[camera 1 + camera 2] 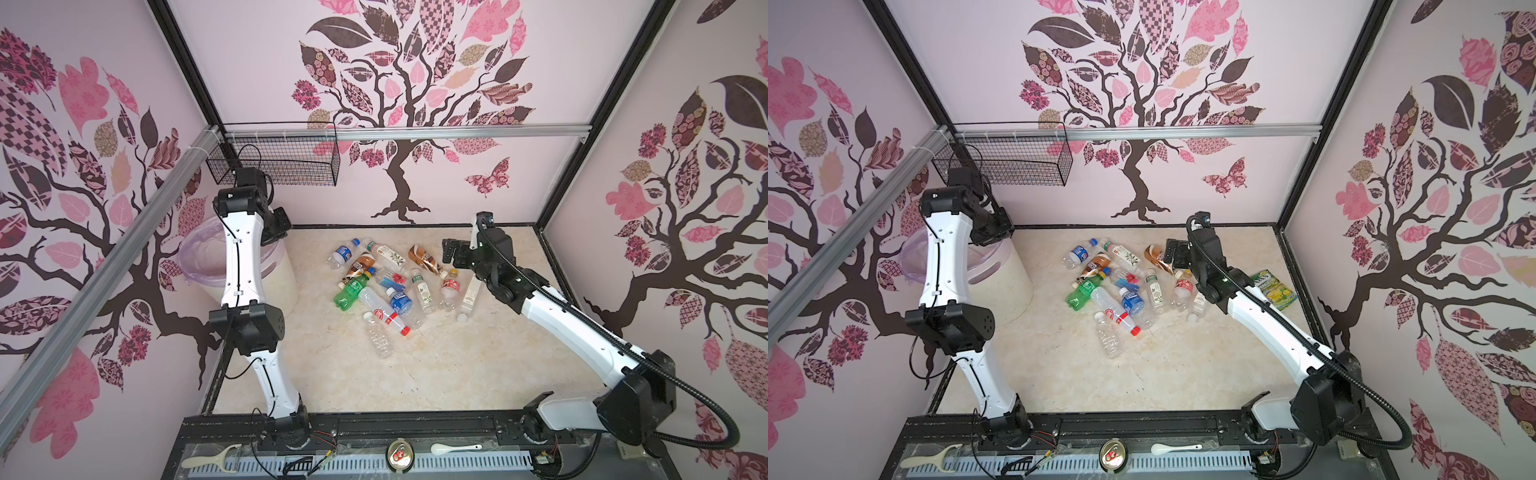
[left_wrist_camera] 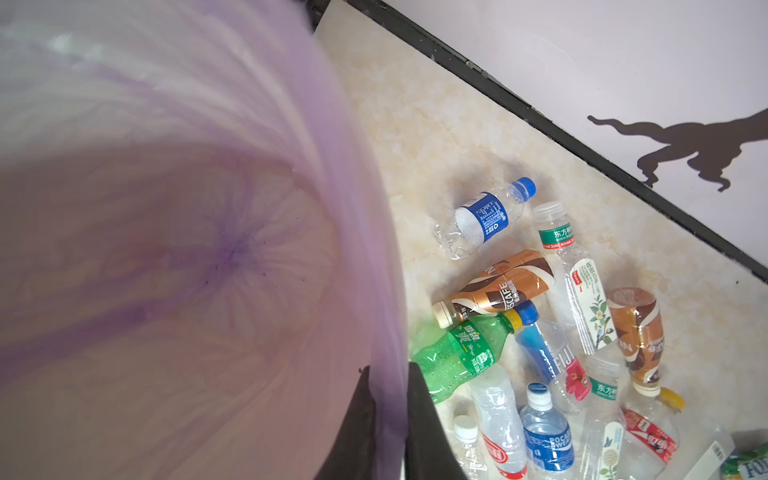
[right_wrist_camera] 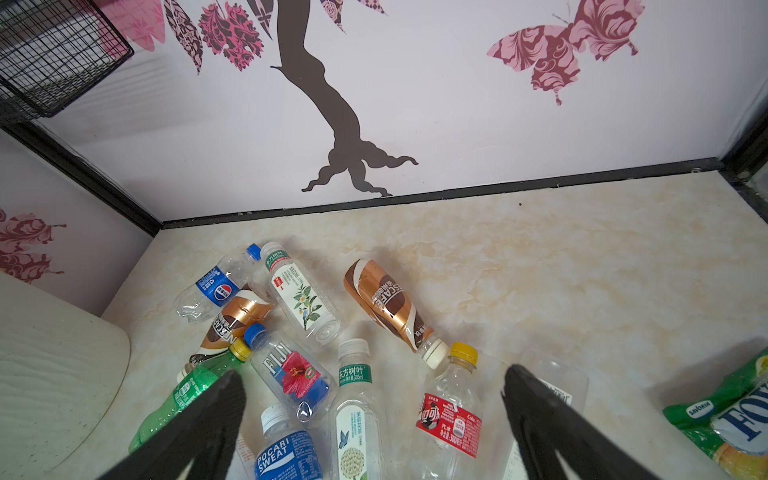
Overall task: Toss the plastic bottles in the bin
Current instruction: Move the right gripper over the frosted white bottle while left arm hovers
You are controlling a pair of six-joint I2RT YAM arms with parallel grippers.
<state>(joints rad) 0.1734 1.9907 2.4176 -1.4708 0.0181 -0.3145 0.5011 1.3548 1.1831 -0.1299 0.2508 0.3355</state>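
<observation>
Several plastic bottles [image 1: 386, 286] lie in a heap at the middle back of the table: clear ones with blue or red labels, a green one [image 2: 461, 353], brown ones [image 3: 386, 303]. At the back left stands the bin [image 1: 278, 286], cream with a lilac bag [image 2: 166, 208] inside. My left gripper [image 2: 388, 368] is at the bin's rim, shut on the edge of that bag. My right gripper [image 3: 374, 374] hovers open over the right side of the heap, above a clear red-labelled bottle [image 3: 451, 415] with a yellow cap. It holds nothing.
A black wire basket [image 1: 282, 162] hangs on the back wall above the bin. A green-yellow snack packet [image 1: 1273, 289] lies right of the heap, under my right arm. A peeler [image 1: 212, 457], a can [image 1: 400, 455] and a spoon [image 1: 453, 448] rest on the front rail.
</observation>
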